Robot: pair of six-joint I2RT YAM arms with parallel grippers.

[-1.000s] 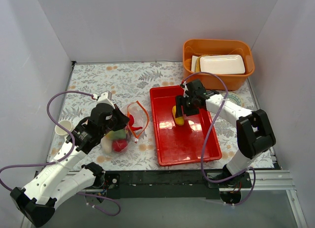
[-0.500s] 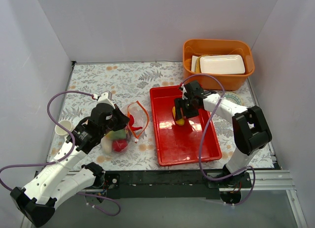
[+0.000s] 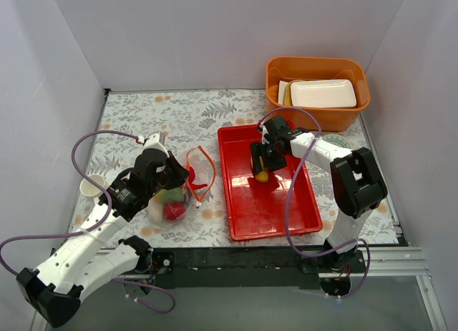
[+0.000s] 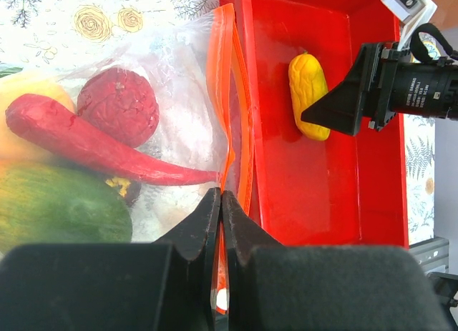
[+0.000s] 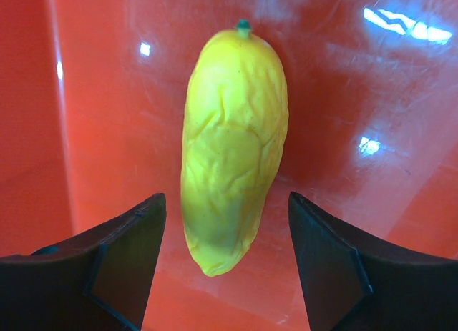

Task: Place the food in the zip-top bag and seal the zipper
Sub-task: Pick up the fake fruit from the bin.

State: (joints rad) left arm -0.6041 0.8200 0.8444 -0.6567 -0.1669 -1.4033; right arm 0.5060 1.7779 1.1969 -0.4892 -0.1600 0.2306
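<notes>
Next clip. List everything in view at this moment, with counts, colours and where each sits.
red tray: one, centre-right
zip-top bag: one, clear, on the cloth left of the red tray
zipper: one, orange-red, along the bag's mouth
food in bag: at least four; red chili, dark red round piece, green piece, yellow piece
yellow fruit: one, lying in the red tray
orange tub: one, far right, holding a white foam tray
cup: one, pale, far left
left tool: shut on the zip-top bag at the zipper
right tool: open, a finger either side of the yellow fruit
</notes>
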